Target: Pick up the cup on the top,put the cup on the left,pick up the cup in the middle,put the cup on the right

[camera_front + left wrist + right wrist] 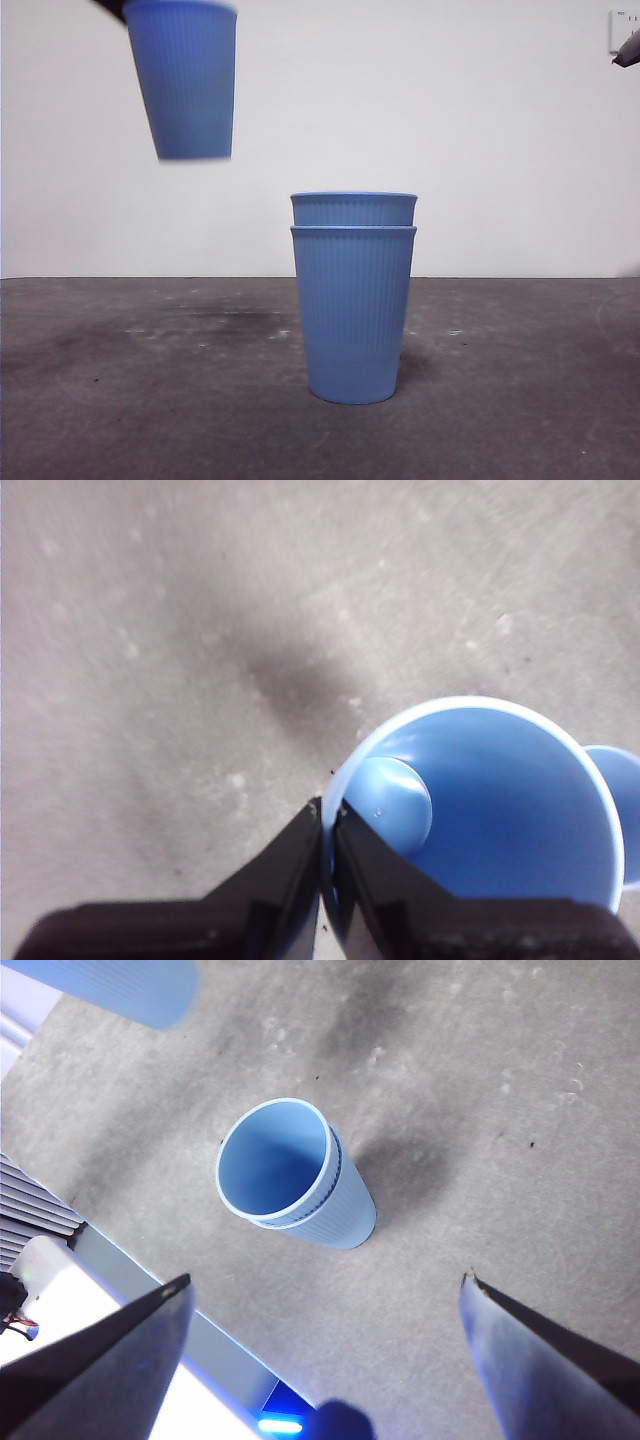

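Hanging high at the front view's upper left, the lifted cup (183, 80) is clear of the table (120, 400), its rim pinched by the left pincer (327, 825), one jaw inside and one outside. At centre, 2 nested cups (354, 300) stand upright on the table. The right pincer (325, 1290) waits above them, jaws spread wide and gripping nothing.

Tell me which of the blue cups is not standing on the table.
The lifted cup, held in the air by the left gripper clamped on its rim. The other two cups stand nested on the table.
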`<action>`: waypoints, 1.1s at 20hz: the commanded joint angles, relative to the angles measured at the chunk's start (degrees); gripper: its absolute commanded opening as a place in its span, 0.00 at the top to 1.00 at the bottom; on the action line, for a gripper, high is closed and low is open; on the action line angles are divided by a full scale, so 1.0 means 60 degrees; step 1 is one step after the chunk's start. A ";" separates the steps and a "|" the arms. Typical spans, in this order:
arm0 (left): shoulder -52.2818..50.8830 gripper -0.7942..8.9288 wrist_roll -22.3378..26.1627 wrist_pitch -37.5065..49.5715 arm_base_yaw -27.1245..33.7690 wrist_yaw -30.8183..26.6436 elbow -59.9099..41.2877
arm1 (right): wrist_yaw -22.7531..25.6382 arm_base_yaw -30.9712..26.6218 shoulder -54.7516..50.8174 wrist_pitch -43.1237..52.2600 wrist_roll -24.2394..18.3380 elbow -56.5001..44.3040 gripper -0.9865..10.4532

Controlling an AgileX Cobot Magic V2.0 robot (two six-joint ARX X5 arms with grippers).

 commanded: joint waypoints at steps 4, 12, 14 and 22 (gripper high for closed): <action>0.0051 0.93 0.0186 0.2251 0.0554 0.0441 -0.3053 | 0.0022 0.0022 0.0007 0.0033 -0.0047 0.0036 0.53; 0.0219 0.93 0.0186 0.3880 0.0565 0.0419 -0.4790 | 0.0018 0.0022 0.0204 0.0106 -0.0007 0.0036 0.53; 0.0332 0.93 0.0186 0.3978 0.0561 0.0430 -0.4790 | 0.0018 0.0022 0.0299 0.0138 -0.0007 0.0033 0.53; 0.0499 0.75 0.0182 0.3810 0.0554 0.0466 -0.4790 | -0.0018 0.0087 0.0441 0.0251 -0.0004 0.0036 0.53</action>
